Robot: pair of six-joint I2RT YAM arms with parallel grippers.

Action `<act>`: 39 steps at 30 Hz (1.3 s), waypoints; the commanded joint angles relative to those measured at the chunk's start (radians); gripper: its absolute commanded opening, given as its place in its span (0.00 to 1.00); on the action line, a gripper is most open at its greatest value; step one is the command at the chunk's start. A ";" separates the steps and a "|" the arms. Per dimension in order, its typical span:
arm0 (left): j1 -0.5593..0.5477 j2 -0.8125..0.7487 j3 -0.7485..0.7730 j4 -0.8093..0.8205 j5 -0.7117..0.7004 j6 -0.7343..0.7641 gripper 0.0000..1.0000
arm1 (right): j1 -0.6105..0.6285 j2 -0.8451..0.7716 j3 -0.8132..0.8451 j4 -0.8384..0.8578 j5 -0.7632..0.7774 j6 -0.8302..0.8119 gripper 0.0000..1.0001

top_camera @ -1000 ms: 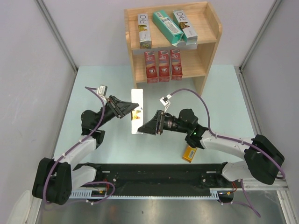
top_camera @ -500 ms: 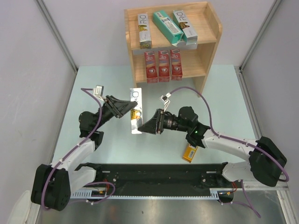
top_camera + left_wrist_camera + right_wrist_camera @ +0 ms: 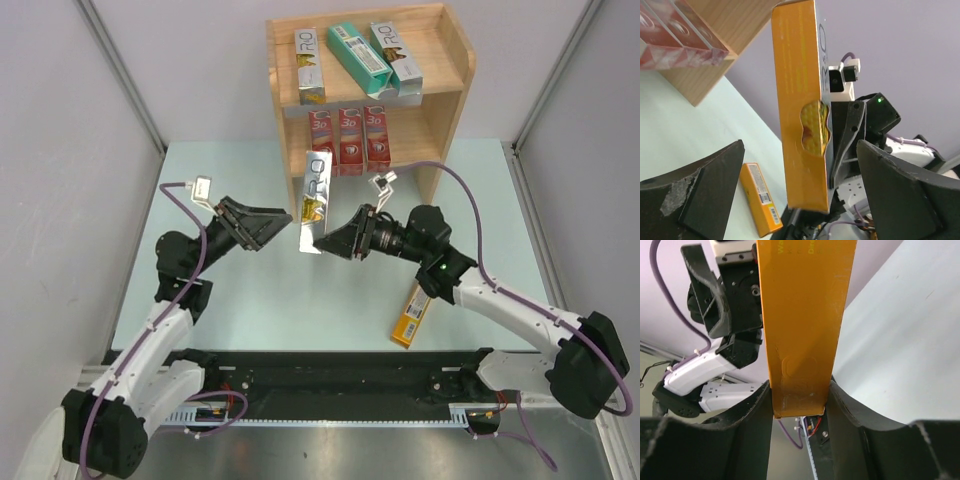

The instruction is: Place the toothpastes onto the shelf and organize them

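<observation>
My right gripper [image 3: 330,243] has its jaws clamped on the lower end of the silver R.O carton [image 3: 314,195]. It holds the carton roughly upright above the desk [image 3: 250,300], just in front of the shelf [image 3: 452,100] and its lower-tier red cartons [image 3: 350,138]. My left gripper [image 3: 278,215] sits beside it, jaws wide, touching nothing. An orange carton [image 3: 412,318] lies on the desk.
</observation>
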 commanded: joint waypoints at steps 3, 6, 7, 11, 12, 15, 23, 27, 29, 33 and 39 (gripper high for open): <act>0.007 -0.067 0.110 -0.251 -0.056 0.205 1.00 | -0.109 -0.058 0.135 -0.028 -0.047 -0.076 0.26; 0.007 -0.072 0.127 -0.309 -0.071 0.248 1.00 | -0.163 -0.052 0.207 -0.072 -0.073 -0.106 0.26; 0.007 -0.072 0.130 -0.320 -0.076 0.256 1.00 | -0.177 -0.043 0.227 -0.098 -0.083 -0.111 0.27; 0.007 -0.070 0.150 -0.372 -0.091 0.299 1.00 | -0.249 0.001 0.322 -0.128 -0.148 -0.114 0.27; 0.007 -0.069 0.158 -0.392 -0.094 0.319 1.00 | -0.266 0.015 0.341 -0.134 -0.155 -0.113 0.27; 0.007 -0.066 0.164 -0.415 -0.105 0.340 1.00 | -0.308 0.084 0.431 -0.158 -0.211 -0.117 0.27; 0.007 -0.067 0.171 -0.460 -0.126 0.382 1.00 | -0.346 0.290 0.667 -0.233 -0.332 -0.113 0.27; 0.007 -0.072 0.179 -0.486 -0.143 0.403 1.00 | -0.358 0.340 0.750 -0.313 -0.355 -0.122 0.27; 0.007 -0.072 0.185 -0.498 -0.146 0.411 1.00 | -0.364 0.347 0.769 -0.318 -0.347 -0.117 0.27; 0.007 -0.075 0.191 -0.512 -0.151 0.420 1.00 | -0.378 0.367 0.795 -0.307 -0.358 -0.087 0.27; 0.006 -0.060 0.211 -0.512 -0.136 0.432 1.00 | -0.400 0.429 0.873 -0.338 -0.398 -0.041 0.28</act>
